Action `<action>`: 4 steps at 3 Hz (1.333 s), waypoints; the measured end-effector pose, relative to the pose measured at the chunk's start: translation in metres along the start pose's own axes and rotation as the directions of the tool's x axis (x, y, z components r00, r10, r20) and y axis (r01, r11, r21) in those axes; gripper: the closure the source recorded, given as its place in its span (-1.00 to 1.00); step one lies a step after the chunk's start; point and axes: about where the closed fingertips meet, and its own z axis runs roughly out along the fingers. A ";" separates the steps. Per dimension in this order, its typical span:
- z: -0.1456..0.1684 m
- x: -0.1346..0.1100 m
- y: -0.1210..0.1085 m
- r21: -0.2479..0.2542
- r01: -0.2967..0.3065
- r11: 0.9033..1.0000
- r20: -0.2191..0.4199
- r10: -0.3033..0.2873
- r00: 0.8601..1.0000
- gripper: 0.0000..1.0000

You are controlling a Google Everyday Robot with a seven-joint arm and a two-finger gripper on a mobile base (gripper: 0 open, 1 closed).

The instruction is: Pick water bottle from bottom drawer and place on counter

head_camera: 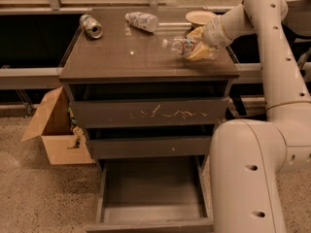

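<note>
The gripper (pixel 195 45) is over the right side of the counter (pixel 121 57). Its fingers are letting go of the water bottle (pixel 179 45). The bottom drawer (pixel 151 198) is open.

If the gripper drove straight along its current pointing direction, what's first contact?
The gripper, above the counter at its right end, is letting go of the water bottle and points left, slightly down. Likely the counter top first; the can and other bottle lie farther back, though depth is unclear.
</note>
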 end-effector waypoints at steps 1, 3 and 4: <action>0.005 0.008 0.000 0.004 -0.026 1.000 -0.003 0.026 1.000 -0.60; -0.012 0.003 -0.012 0.063 -0.024 0.998 0.028 0.023 0.999 -1.00; -0.040 -0.011 -0.025 0.132 0.000 0.991 0.065 -0.008 0.998 -1.00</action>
